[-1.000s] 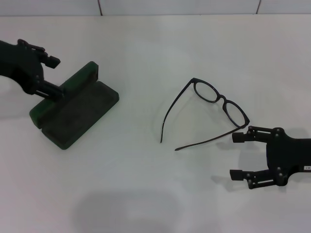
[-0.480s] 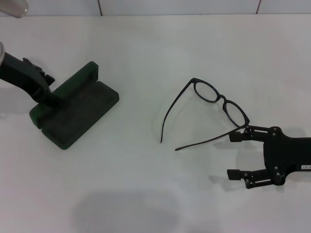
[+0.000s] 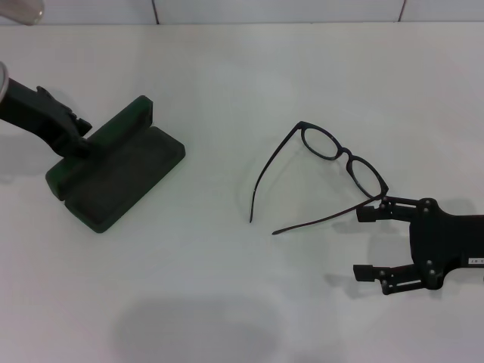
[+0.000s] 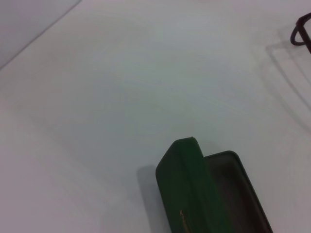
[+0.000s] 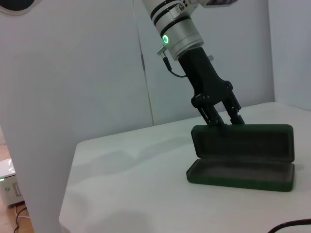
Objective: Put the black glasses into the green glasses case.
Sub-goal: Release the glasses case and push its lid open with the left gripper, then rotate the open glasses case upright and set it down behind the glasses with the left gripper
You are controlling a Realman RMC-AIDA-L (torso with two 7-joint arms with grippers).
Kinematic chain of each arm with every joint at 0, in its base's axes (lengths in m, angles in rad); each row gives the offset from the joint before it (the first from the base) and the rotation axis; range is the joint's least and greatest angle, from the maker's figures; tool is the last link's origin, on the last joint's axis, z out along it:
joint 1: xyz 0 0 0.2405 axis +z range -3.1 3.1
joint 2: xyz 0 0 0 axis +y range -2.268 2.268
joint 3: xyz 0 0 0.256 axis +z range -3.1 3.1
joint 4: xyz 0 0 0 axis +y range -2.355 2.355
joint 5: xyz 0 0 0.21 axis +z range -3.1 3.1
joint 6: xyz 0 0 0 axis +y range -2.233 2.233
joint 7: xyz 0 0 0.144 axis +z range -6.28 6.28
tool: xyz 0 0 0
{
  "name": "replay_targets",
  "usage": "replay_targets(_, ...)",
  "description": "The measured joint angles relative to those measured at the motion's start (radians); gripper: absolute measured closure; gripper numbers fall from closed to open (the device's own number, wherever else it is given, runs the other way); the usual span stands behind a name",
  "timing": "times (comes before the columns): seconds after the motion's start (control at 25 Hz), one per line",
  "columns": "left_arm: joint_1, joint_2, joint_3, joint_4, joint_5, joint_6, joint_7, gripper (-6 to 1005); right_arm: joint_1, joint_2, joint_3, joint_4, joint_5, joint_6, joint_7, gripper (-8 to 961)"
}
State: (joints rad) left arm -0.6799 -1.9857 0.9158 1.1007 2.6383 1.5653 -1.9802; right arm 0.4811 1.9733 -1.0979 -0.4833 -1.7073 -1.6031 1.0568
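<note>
My left gripper (image 3: pixel 82 142) is at the case (image 3: pixel 113 166), on the left of the table (image 3: pixel 227 68). From my head camera the tips meet the upright lid near the middle of its length. The right wrist camera shows it better: the two left fingers (image 5: pixel 232 112) come down onto the lid's top edge with a narrow gap between them, and I cannot tell whether they pinch the lid or only touch it.

The case stands open, the lid raised on its hinge and the lined tray flat on the table, its long side running diagonally. In my left wrist camera I see the lid's outer face with a bit of gold lettering, and the dark lining of the tray beside it.

The glasses (image 3: pixel 333 162) lie on the table right of centre, well apart from the case, temples unfolded. The lenses face the far right and both temples reach back toward me (the left one curves a little, the right one runs almost straight).

My right gripper (image 3: pixel 368 242) hovers at the right edge, palm-side on, its fingers (image 3: pixel 372 214) spread wide and clamped on nothing. The upper finger sits right at the frame's near-right corner, where the temple hinges; I cannot tell whether it touches. The lower finger is over bare table.
</note>
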Motion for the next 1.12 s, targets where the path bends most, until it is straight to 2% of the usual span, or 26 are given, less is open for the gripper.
replay_targets(0.32,-0.002,0.000,0.004,-0.004,0.001,-0.002,-0.001,652,-0.003,0.001,0.000,0.000,0.000,0.002,0.000,72)
replay_targets(0.52,0.000,-0.001,0.006,0.006,-0.039,0.004,0.022,732,-0.005,0.001,0.001,0.000,0.000,0.002,0.000,72)
replay_targets(0.64,0.022,-0.012,0.017,0.044,-0.086,0.006,0.131,780,-0.007,0.001,0.001,0.000,0.000,0.000,0.000,72)
replay_targets(0.8,0.045,-0.037,0.023,0.091,-0.148,0.006,0.285,781,-0.006,0.002,0.004,0.000,0.001,-0.013,0.000,72)
replay_targets(1.12,0.023,-0.042,0.039,0.062,-0.171,0.007,0.462,784,-0.009,0.002,0.008,0.000,0.003,-0.041,0.000,73)
